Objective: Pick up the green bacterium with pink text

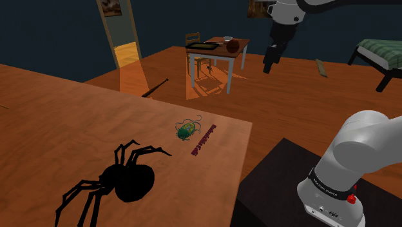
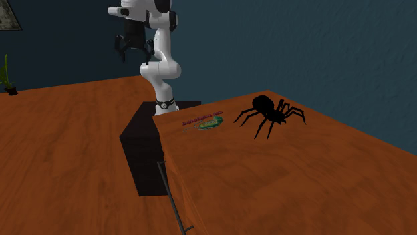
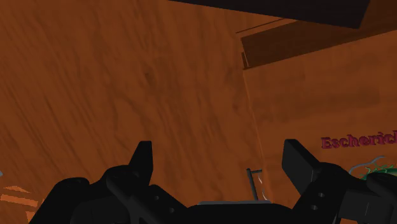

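Note:
The green bacterium [image 1: 187,131] lies on the wooden table [image 1: 77,116] near its edge by the stand, with a line of pink text [image 1: 204,140] beside it. In the second exterior view the bacterium [image 2: 210,123] and its text [image 2: 200,118] sit at the table corner closest to the arm. My black gripper [image 1: 270,63] hangs high in the air, well above and away from the table, over the floor. In the wrist view the gripper [image 3: 219,159] is open with nothing between its fingers. Off to the side of one finger show the pink text [image 3: 359,141] and a bit of the green bacterium [image 3: 379,169].
A big black spider [image 1: 125,180] sits on the same table, past the bacterium from the stand. The black stand [image 2: 144,143] adjoins the table. Farther off are a small table with chairs [image 1: 216,50], a bat [image 1: 154,88] on the floor and a bed [image 1: 380,55].

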### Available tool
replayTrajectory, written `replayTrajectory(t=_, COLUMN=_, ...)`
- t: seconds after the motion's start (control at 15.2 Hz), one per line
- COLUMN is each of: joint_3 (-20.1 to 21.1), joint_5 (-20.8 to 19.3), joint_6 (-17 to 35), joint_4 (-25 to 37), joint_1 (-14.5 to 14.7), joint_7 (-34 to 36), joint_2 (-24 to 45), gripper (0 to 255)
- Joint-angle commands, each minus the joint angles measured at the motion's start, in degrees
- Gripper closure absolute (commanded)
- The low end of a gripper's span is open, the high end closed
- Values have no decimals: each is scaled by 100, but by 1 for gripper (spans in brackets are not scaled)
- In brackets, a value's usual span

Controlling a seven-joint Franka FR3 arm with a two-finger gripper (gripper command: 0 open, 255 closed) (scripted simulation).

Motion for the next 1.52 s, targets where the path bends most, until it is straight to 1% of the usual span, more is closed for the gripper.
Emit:
replayTrajectory(t=0.0, joint_3=0, joint_5=0, joint_6=0, joint_4=0, joint_1=0, joint_7=0, joint_2=0, gripper=0)
replayTrajectory(t=0.4, joint_3=932, joint_5=321, joint_6=146, joint_4=14, joint_1=82, joint_7=1221, joint_2=462, gripper=0)
replayTrajectory(t=0.86, joint_3=2001, joint_5=516, joint_6=325, joint_4=437, joint_1=67, joint_7=2674, joint_2=1445, gripper=0)
replayTrajectory(t=1.19, joint_3=2746, joint_5=408, joint_6=400, joint_4=1000, joint_1=-21, joint_7=3779, joint_2=2428, gripper=0)
replayTrajectory(t=1.45, joint_3=3308, joint_5=96, joint_6=378, joint_4=1609, joint_1=-82, joint_7=4741, joint_2=3401, gripper=0)
